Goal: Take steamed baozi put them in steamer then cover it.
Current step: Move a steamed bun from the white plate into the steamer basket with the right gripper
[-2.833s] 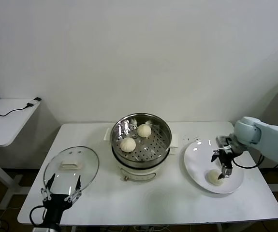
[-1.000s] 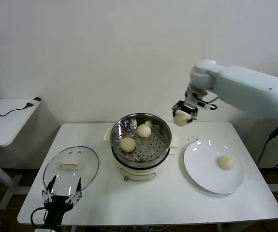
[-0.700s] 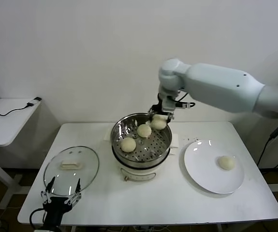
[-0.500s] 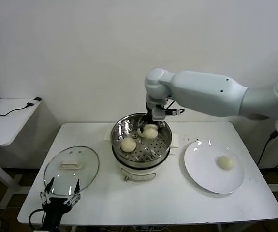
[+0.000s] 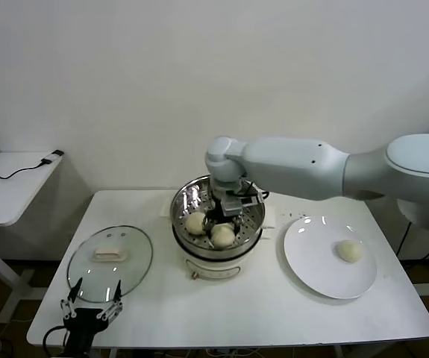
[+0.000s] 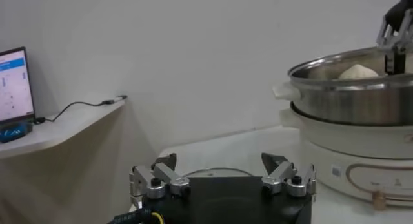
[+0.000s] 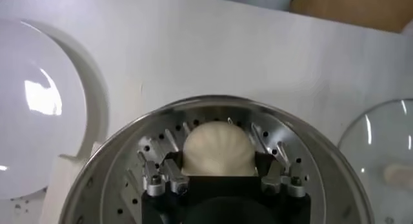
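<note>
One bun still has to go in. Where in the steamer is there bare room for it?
The steamer's right side is bare perforated floor. The left and front are crowded: two buns plus the bun just released by the right tool. The last bun waits on the plate.

Cream-white baozi point(image 5: 222, 235), shiny perforated steel steamer point(image 5: 251, 224), white plate point(image 5: 315, 261)

Shiny perforated metal steamer point(image 5: 218, 212), smooth matt baozi point(image 5: 222, 234), clear glass cover point(image 5: 110, 262)

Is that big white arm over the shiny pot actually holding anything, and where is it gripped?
No: the right gripper has just let go of a cream-white round bun, inside the steel steamer basket.
</note>
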`<action>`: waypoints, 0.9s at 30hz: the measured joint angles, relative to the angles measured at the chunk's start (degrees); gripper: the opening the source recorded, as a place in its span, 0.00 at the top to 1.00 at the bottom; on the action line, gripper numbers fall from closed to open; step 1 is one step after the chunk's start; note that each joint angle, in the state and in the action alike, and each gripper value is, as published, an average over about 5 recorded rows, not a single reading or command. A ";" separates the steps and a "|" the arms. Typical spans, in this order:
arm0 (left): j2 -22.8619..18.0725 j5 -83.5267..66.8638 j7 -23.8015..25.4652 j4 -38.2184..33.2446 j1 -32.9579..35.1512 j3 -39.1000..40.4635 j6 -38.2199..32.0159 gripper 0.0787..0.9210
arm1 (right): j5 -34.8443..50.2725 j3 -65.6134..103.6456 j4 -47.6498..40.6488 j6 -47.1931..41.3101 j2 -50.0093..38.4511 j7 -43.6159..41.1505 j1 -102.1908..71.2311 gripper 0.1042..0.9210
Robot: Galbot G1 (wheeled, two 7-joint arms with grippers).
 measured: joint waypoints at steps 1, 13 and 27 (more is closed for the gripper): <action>0.00 -0.01 -0.01 0.06 -0.03 0.02 -0.01 0.12 | 0.06 -0.03 0.01 -0.09 0.09 -0.02 -0.16 0.22; -0.03 -0.07 -0.05 0.22 -0.11 0.15 -0.22 0.12 | -0.73 1.84 -0.74 0.39 0.13 -2.00 -1.45 0.12; 0.09 0.08 -0.08 -0.45 -0.21 0.44 -0.21 0.12 | 5.27 3.14 -1.52 -3.71 -5.99 -1.48 4.27 0.12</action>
